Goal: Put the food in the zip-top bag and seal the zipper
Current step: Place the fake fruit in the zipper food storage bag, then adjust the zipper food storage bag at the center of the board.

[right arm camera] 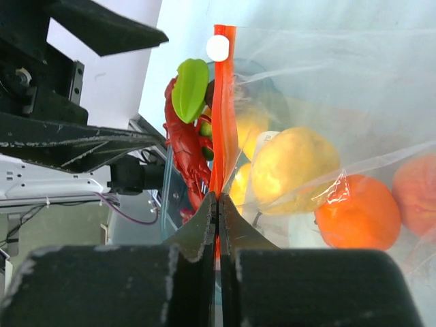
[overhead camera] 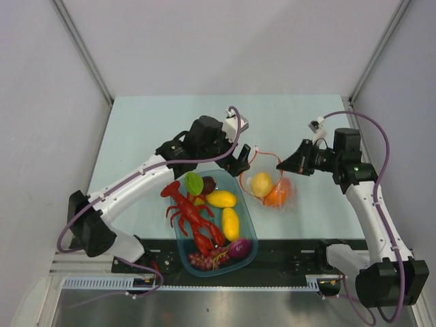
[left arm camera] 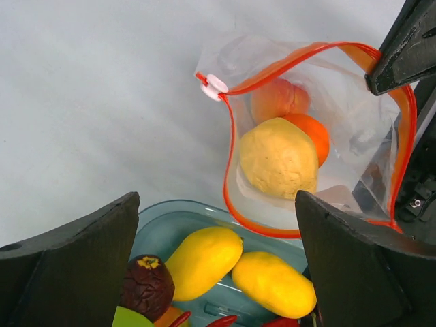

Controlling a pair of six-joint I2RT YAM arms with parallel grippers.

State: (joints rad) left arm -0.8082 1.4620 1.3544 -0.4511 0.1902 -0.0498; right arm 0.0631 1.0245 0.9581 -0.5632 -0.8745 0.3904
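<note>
The clear zip-top bag (overhead camera: pixel 270 192) lies right of the blue tub, mouth open, held up by its red zipper (left arm camera: pixel 231 157). Inside it are a yellow lemon (left arm camera: pixel 278 158), an orange (left arm camera: pixel 315 135) and a peach (left arm camera: pixel 276 99). My right gripper (right arm camera: pixel 218 199) is shut on the zipper strip (right arm camera: pixel 223 102) at the bag's right rim (overhead camera: pixel 281 163). My left gripper (left arm camera: pixel 218 266) is open and empty, above the tub's far end, left of the bag mouth (overhead camera: pixel 238 161). Two yellow mangoes (left arm camera: pixel 203 255) (left arm camera: pixel 274 283), a dark purple piece (left arm camera: pixel 146 286) and a green leaf (overhead camera: pixel 194 182) lie in the tub.
The translucent blue tub (overhead camera: pixel 251 228) stands at the near middle with the red toy lobster (overhead camera: pixel 191 214), grapes and another purple piece (overhead camera: pixel 239 248). The zipper's white slider (left arm camera: pixel 214 86) sits at the bag's far corner. The table's near edge runs under the tub.
</note>
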